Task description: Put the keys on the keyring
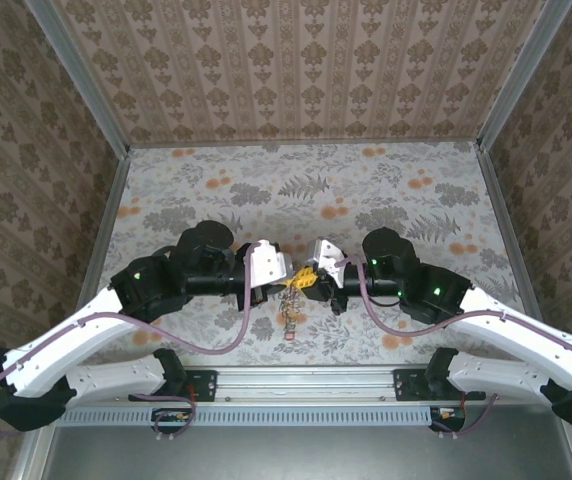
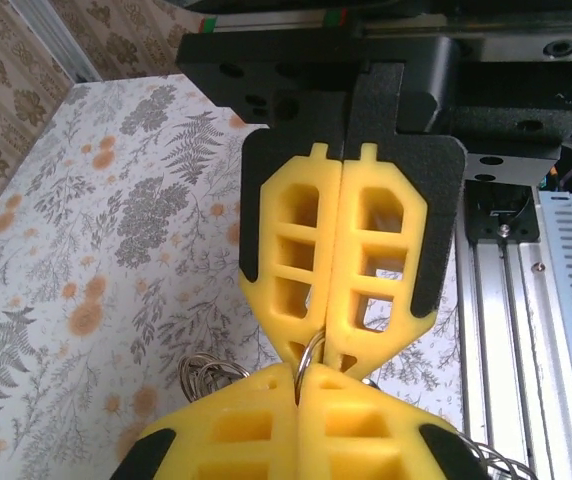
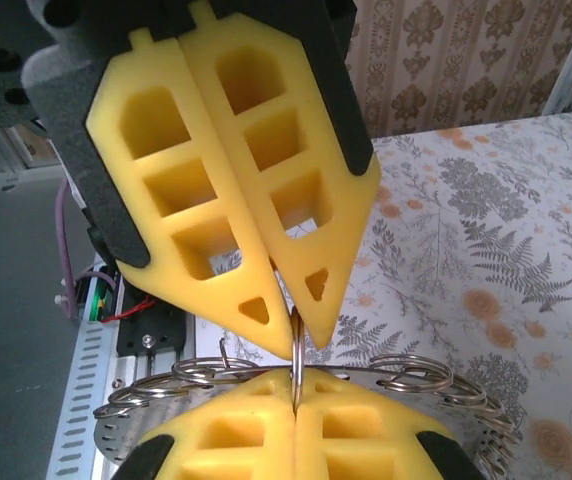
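Observation:
My two grippers meet tip to tip over the middle of the table, the left gripper [image 1: 296,284] coming from the left and the right gripper [image 1: 315,278] from the right. Both are shut on the same thin silvery loop of the keyring [image 2: 312,358], which stands upright between the two pairs of yellow fingers. In the left wrist view my left gripper [image 2: 299,388] pinches the loop from below; the right wrist view shows my right gripper [image 3: 294,402] pinching the same keyring [image 3: 294,345]. More linked rings [image 3: 421,372] spread out behind, and a chain of them [image 1: 288,312] trails down toward the near edge. The keys are hidden.
The floral tablecloth [image 1: 306,195] covers the table, enclosed by patterned walls [image 1: 296,60]. A metal rail [image 1: 306,385] runs along the near edge by the arm bases, also seen as the rail [image 2: 511,300] close behind the right gripper.

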Robot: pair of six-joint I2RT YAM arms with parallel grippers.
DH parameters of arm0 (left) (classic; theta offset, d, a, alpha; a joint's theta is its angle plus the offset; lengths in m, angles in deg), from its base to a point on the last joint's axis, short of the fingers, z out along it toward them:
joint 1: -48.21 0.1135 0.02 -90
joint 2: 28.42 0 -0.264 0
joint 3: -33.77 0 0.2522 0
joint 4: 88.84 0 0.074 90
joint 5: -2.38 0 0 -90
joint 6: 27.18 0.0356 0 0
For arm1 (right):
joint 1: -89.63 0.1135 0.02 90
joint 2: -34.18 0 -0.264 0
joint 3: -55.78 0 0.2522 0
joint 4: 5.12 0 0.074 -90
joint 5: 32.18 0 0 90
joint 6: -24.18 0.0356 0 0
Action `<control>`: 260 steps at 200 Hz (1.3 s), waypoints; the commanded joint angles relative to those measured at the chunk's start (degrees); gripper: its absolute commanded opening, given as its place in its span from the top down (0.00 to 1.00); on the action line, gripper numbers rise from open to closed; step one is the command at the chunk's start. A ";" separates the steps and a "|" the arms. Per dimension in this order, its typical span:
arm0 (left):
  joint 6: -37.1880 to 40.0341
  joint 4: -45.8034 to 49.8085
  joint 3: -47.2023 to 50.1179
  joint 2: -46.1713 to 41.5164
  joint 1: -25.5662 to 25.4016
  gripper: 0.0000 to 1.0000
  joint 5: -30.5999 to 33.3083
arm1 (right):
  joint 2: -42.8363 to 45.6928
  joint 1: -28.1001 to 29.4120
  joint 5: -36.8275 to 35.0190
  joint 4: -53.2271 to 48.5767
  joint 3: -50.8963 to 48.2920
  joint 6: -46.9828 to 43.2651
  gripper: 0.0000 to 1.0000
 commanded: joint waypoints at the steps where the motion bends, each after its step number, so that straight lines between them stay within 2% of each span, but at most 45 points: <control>1: -0.18 -1.76 0.81 -1.15 -0.38 1.00 -1.34 | 2.07 0.42 -0.53 2.47 0.63 -1.70 1.00; 26: -3.17 -9.22 4.70 -4.65 1.09 1.00 -5.68 | 4.00 0.58 -0.10 4.92 -1.59 -0.37 0.82; 35: -4.87 -12.42 6.42 -5.87 1.89 1.00 -7.88 | 4.49 0.58 -0.01 5.89 -2.32 0.09 0.78; 82: -11.03 -28.13 14.10 -12.62 3.54 1.00 -12.62 | 6.48 0.58 -0.35 8.91 -4.49 1.22 0.74; 109: -13.62 -33.51 16.81 -14.72 4.73 1.00 -13.65 | 6.88 0.58 -0.14 8.71 -4.59 1.27 0.74; 134: -12.64 -30.00 15.62 -14.15 4.97 1.00 -9.25 | 7.73 0.58 -2.26 8.59 -4.76 1.42 0.74; 160: -11.58 -22.31 12.82 -11.40 5.25 1.00 -0.63 | 8.76 0.49 -10.29 10.32 -6.17 2.24 0.68; 177: -11.90 -17.37 11.88 -9.89 6.19 1.00 3.94 | 8.79 0.40 -15.02 12.16 -7.53 3.12 0.61; 218: -13.68 -9.50 11.62 -9.29 6.97 1.00 12.79 | 8.99 -0.47 -23.18 14.05 -9.81 5.80 0.33; 260: -18.93 -7.35 11.83 -3.39 7.53 1.00 17.77 | 10.16 -5.50 -28.43 14.76 -11.94 11.44 0.17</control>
